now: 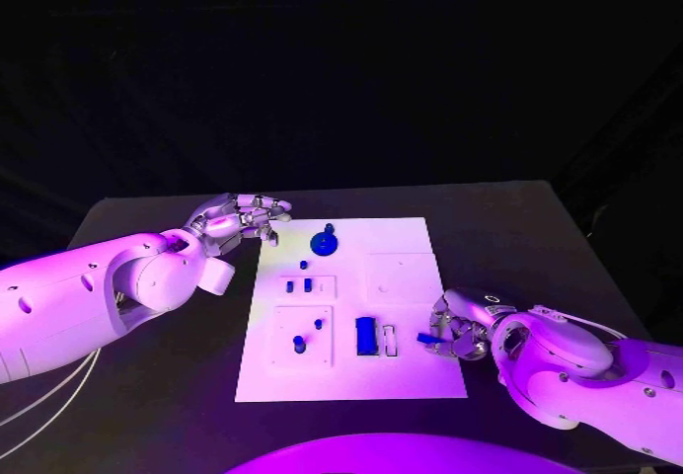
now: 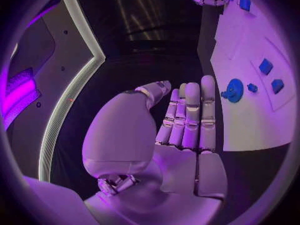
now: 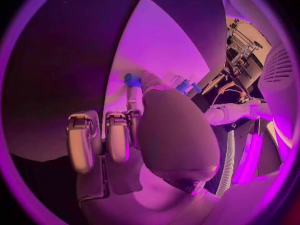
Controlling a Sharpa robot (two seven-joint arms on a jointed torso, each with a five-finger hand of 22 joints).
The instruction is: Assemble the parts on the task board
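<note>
- Centrally, the white rectangular task board [image 1: 399, 296] lies flat on the black table [image 1: 171, 405].
- Its small blue parts include a round blue disc [image 1: 326, 240] near the far edge and a long blue block [image 1: 366, 336] towards the near edge.
- The right hand [image 1: 458, 334] rests at the board's right edge, pinching a small blue piece [image 1: 427, 339].
- The left hand [image 1: 239, 217] hovers beside the far-left corner, fingers extended together, holding nothing.

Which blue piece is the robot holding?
The small blue piece at the board's right edge, pinched by the right hand; the others lie free.
</note>
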